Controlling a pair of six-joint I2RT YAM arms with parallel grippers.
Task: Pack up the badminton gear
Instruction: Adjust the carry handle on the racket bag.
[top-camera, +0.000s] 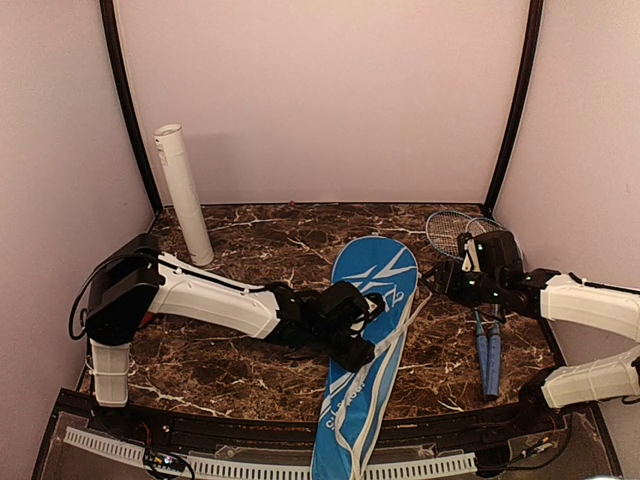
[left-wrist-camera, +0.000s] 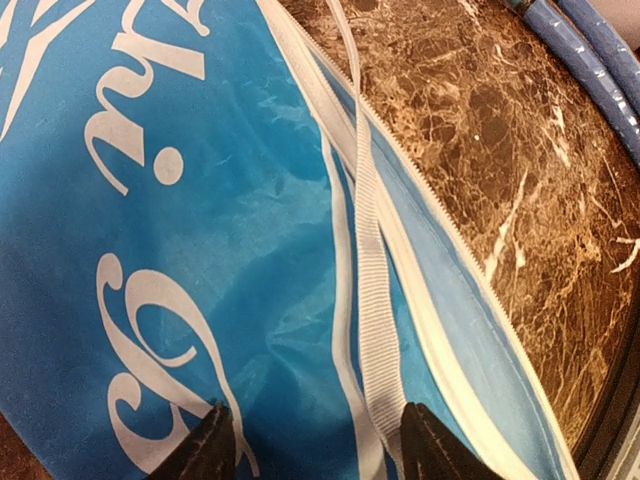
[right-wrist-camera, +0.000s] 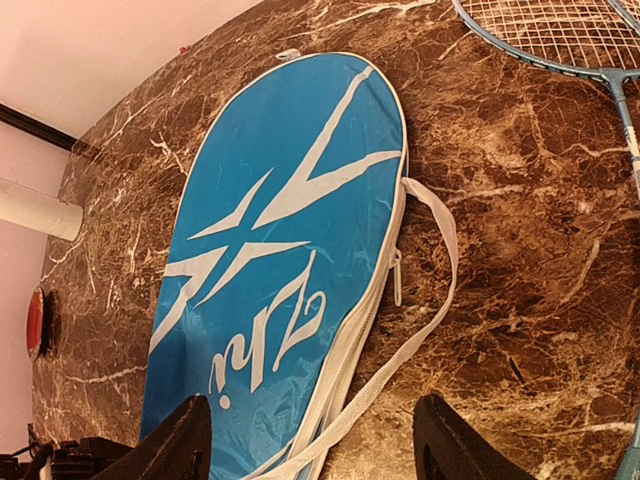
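Observation:
The big blue racket cover (top-camera: 362, 350) with white lettering lies flat at the table's middle, its narrow end past the near edge. My left gripper (top-camera: 362, 325) hovers low over the cover (left-wrist-camera: 180, 250), open, with blue fabric and the white strap (left-wrist-camera: 372, 300) between its fingers. My right gripper (top-camera: 449, 283) is open above the cover's right edge (right-wrist-camera: 280, 250), near the zipper pull (right-wrist-camera: 397, 280). Two thin rackets (top-camera: 452, 232) lie at the right, their blue handles (top-camera: 488, 362) pointing toward me. A long white tube (top-camera: 184, 196) leans at the back left.
A small red oval object (right-wrist-camera: 35, 322) shows at the far left in the right wrist view. The dark marble table (top-camera: 250, 240) is enclosed by pale walls on three sides. The racket heads (right-wrist-camera: 560, 35) lie close behind my right gripper.

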